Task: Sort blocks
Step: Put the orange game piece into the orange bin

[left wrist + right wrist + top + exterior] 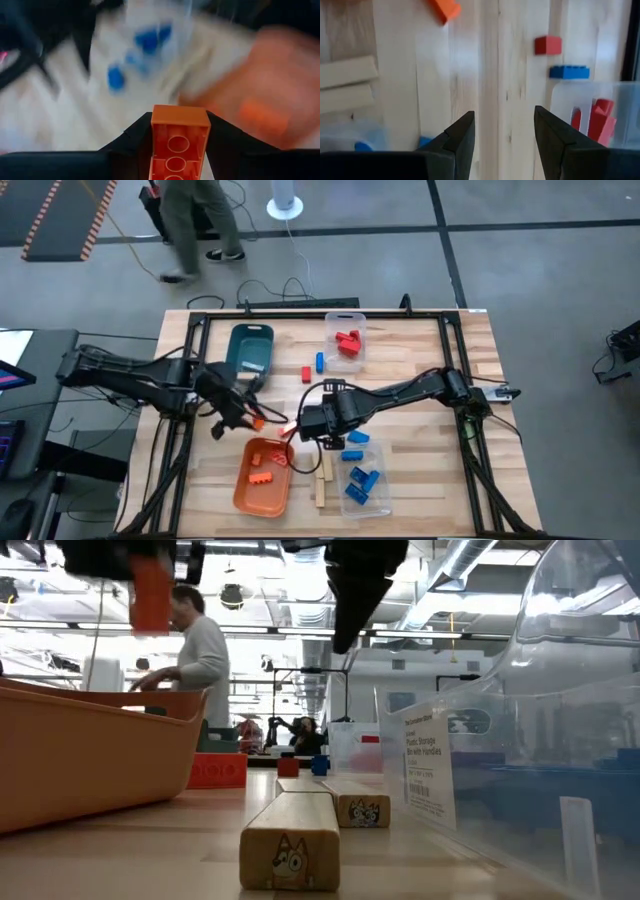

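My left gripper [250,420] is shut on an orange brick [180,137], held in the air just beyond the far end of the orange tray [262,490]; in the low view the brick [152,595] hangs high above the table. The tray holds other orange bricks [265,460]. My right gripper [504,130] stands open above bare wood just right of it [305,423], with nothing between its fingers. A red brick [306,373] and a blue brick [320,361] lie loose farther back. Three wooden pieces [322,480] lie flat near the front edge. My left gripper pinches the orange brick by its two long sides [156,145] between the two fingers [132,137]. The fingers come slanting down from the table's left and lie along the brick. Its hollow underside faces the wrist camera, its free end [180,114] sticks out past the fingertips, and it is lifted clear.
A teal tray [250,348] stands at the back left. A clear bin with red bricks [346,340] is at the back, one with blue bricks [365,485] at the front right. Loose blue bricks [356,445] lie between. A person [195,225] walks beyond the table.
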